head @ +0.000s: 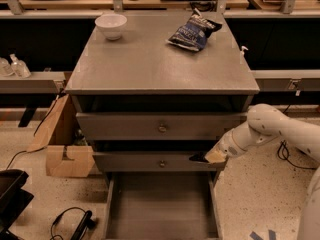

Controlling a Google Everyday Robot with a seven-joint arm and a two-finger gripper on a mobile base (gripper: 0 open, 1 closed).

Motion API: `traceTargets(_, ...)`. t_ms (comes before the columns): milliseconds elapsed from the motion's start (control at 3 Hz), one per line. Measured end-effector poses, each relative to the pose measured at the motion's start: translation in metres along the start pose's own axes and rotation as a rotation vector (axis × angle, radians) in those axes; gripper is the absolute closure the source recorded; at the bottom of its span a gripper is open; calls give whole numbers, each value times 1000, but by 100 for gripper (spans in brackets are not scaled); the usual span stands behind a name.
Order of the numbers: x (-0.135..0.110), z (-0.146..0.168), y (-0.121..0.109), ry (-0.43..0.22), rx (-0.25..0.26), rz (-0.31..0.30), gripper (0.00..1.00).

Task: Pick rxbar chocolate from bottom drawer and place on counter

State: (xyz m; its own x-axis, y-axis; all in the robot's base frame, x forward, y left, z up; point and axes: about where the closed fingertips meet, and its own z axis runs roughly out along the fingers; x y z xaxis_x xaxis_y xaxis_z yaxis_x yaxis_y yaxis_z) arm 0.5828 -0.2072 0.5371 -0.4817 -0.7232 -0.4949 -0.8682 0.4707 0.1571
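Note:
The bottom drawer is pulled open at the foot of the grey cabinet, and its flat floor shows nothing on it. My gripper is at the drawer's right side, raised above the drawer floor, level with the middle drawer front. A small dark shape sticks out at its tip; I cannot tell whether it is the rxbar chocolate. No bar shows anywhere else. The counter is the broad grey top of the cabinet, above the gripper.
A white bowl stands at the counter's back left and a dark blue chip bag lies at its back right. Two shut drawer fronts with knobs sit above the open drawer. A cardboard box and cables lie on the floor to the left.

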Motion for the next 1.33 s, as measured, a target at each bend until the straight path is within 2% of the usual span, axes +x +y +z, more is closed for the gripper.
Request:
traceTargets(333, -10, -23, 35, 12, -6, -42, 100)
traceTargets(667, -23, -65, 82, 47, 1, -82, 100)
traceTargets(1000, -60, -142, 107, 67, 88, -119, 100)
traceTargets(1333, -116, -217, 106, 54, 191, -168, 100)
